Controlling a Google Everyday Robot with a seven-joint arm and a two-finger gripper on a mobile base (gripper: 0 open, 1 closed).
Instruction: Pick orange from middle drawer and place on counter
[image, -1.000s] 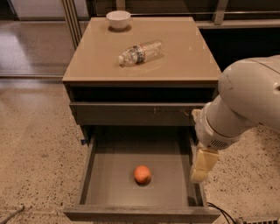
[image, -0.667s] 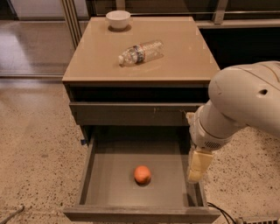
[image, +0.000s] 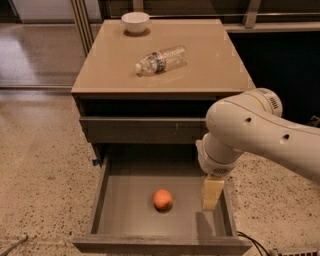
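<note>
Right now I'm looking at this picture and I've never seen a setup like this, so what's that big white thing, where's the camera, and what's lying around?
The big white shape is a robot arm, part of a wheeled robot. The pale block at its end is its gripper, the part that grabs things. It hangs over the right side of the open middle drawer, beside the orange but not touching it. The orange lies on the drawer floor, so nothing is held. There is one camera, looking down at the cabinet from the front; where it is mounted I cannot tell. On the tan counter are a clear water bottle lying on its side and a small white bowl at the back left. The job, lifting the orange onto that counter, is not yet done.
</note>
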